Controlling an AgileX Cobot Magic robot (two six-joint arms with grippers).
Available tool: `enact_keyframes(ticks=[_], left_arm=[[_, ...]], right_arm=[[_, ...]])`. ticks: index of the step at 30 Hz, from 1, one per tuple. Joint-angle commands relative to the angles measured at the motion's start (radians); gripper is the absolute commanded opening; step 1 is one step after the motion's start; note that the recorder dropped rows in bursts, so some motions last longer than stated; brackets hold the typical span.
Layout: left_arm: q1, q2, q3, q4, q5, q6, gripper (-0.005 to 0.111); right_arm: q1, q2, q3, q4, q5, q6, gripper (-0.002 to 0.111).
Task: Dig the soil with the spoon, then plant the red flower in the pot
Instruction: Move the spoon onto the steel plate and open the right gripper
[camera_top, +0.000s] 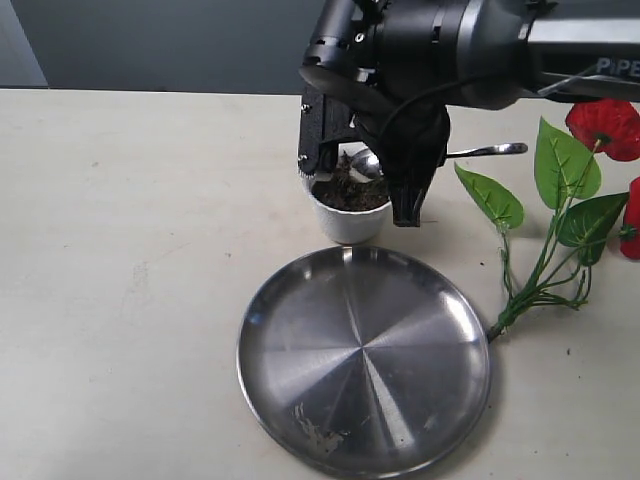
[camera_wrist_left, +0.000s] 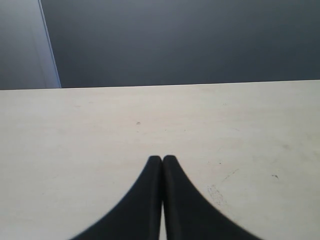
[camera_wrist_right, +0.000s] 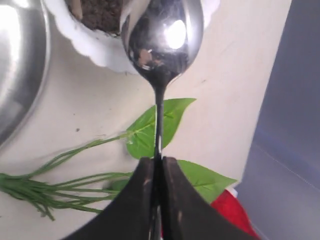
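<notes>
The white scalloped pot (camera_top: 350, 222) stands behind the steel plate, filled with dark soil (camera_top: 348, 190). My right gripper (camera_top: 408, 205) hangs over the pot's right side, shut on the thin handle of the steel spoon (camera_top: 490, 150). In the right wrist view the spoon (camera_wrist_right: 162, 35) sticks out from the shut gripper (camera_wrist_right: 157, 159), its bowl over the pot's rim (camera_wrist_right: 95, 47) beside the soil (camera_wrist_right: 100, 12). The red flower (camera_top: 605, 125) lies flat on the table at the right, stems toward the plate. My left gripper (camera_wrist_left: 162, 157) is shut and empty over bare table.
A large round steel plate (camera_top: 365, 360) lies in front of the pot, with a few soil crumbs (camera_top: 320, 435) near its front edge. The flower's stems (camera_wrist_right: 50, 185) and leaves (camera_wrist_right: 150, 130) lie to the right of my right gripper. A dark wall rises behind the table.
</notes>
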Motion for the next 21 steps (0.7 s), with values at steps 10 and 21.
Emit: enact_keyframes(ticks=[10,21], left_arm=[[-0.003,-0.002,0.004,0.0,-0.013,-0.002,0.0],[-0.003,-0.002,0.004,0.0,-0.013,-0.002,0.0]], right_arm=[[-0.005,-0.18,0.03,0.487,0.011,0.037,-0.001],[-0.005,-0.197,0.314,0.686,-0.011,0.021,-0.001]])
